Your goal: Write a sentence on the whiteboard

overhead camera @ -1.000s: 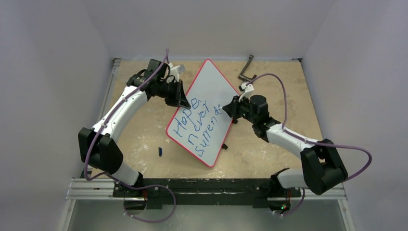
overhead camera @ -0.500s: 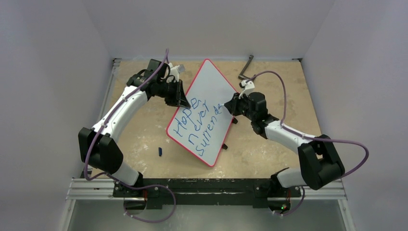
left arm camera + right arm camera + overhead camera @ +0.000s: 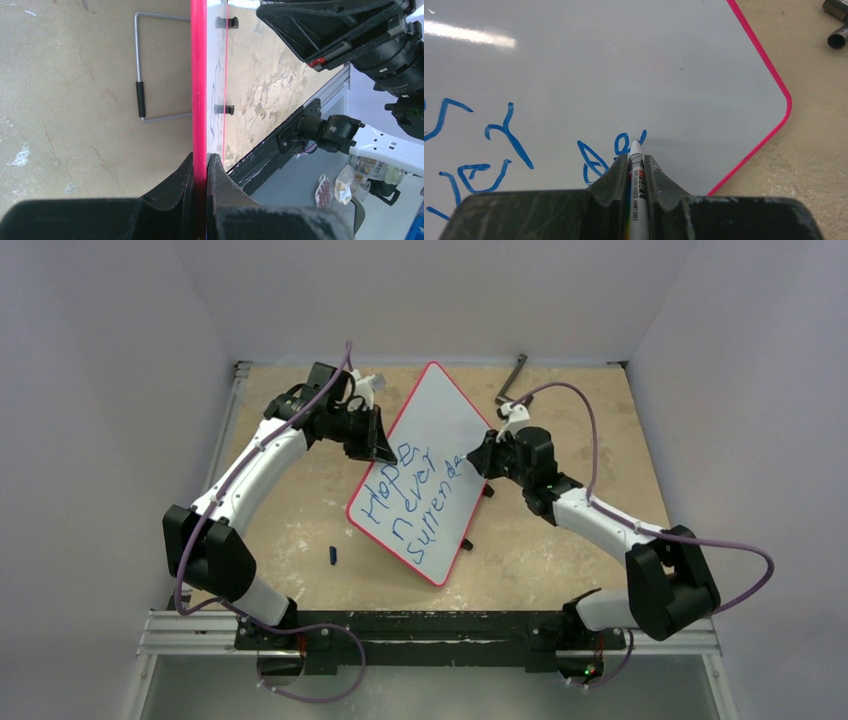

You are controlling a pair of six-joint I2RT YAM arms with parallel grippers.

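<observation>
The tan, scuffed table (image 3: 290, 510) is taken in from above, with the whiteboard (image 3: 440, 430) set corner-on across its middle. A small blue cap (image 3: 333, 555) is spotted at 8 o'clock of the board, well apart. A bent metal bar (image 3: 513, 385) is found at 1 o'clock, near the far edge. A grey wire loop (image 3: 141, 99) with a black sleeve is seen just beside the board's rim.

My left arm (image 3: 255, 462) and right arm (image 3: 600, 525) wear smooth white shells between blocky black joint housings (image 3: 215, 555). A thin purple cable (image 3: 348, 355) loops loosely along each arm. My left gripper (image 3: 201, 164) and right gripper (image 3: 636, 165) end in matte black wedge-shaped fingers (image 3: 659, 182), scuffed grey and dusty along the edges
</observation>
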